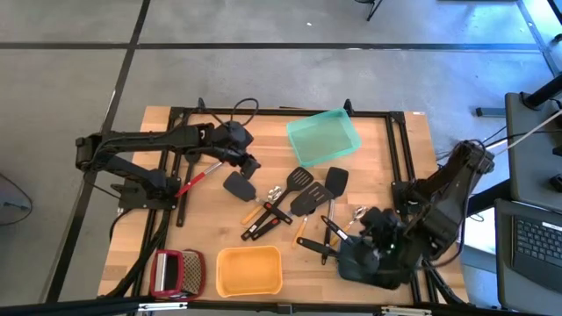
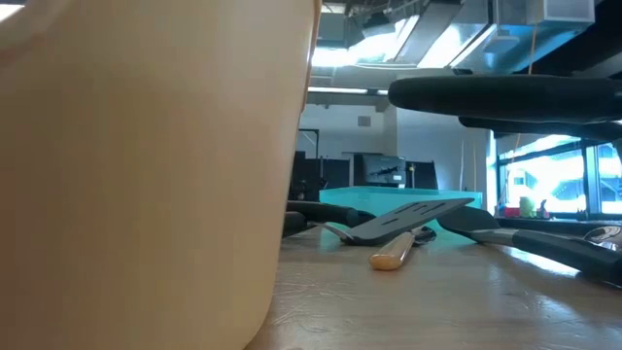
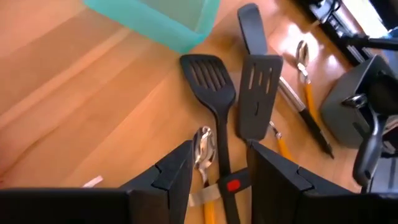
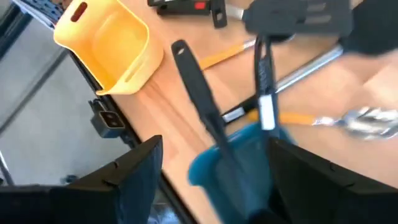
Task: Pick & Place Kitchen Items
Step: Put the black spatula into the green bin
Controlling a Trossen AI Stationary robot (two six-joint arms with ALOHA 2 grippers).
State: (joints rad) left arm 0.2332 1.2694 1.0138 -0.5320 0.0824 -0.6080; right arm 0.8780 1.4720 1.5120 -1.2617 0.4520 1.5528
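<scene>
Left gripper (image 1: 249,167) hangs over the table's middle-left, near the teal tray (image 1: 324,136), fingers (image 3: 171,177) part open w/ nothing between them, above a pile of black spatulas (image 3: 214,84) & a small metal spoon (image 3: 203,146). Right gripper (image 1: 364,254) sits raised at the front-right edge, jaws spread wide, empty, over a blue tray (image 4: 239,165) w/ a black utensil handle (image 4: 199,99) lying across it. Yellow tray (image 1: 249,269) at front centre, grater (image 1: 177,271) front-left, red spoon (image 1: 198,180) by the left arm.

Wooden table (image 1: 211,228) on a black frame. 3 trays: teal tray (image 1: 324,137) at far edge, yellow tray (image 1: 248,270) at near edge, blue tray (image 4: 239,165) near right. Red-framed grater (image 1: 177,271) beside yellow tray. Laptop (image 1: 534,241) off right.
</scene>
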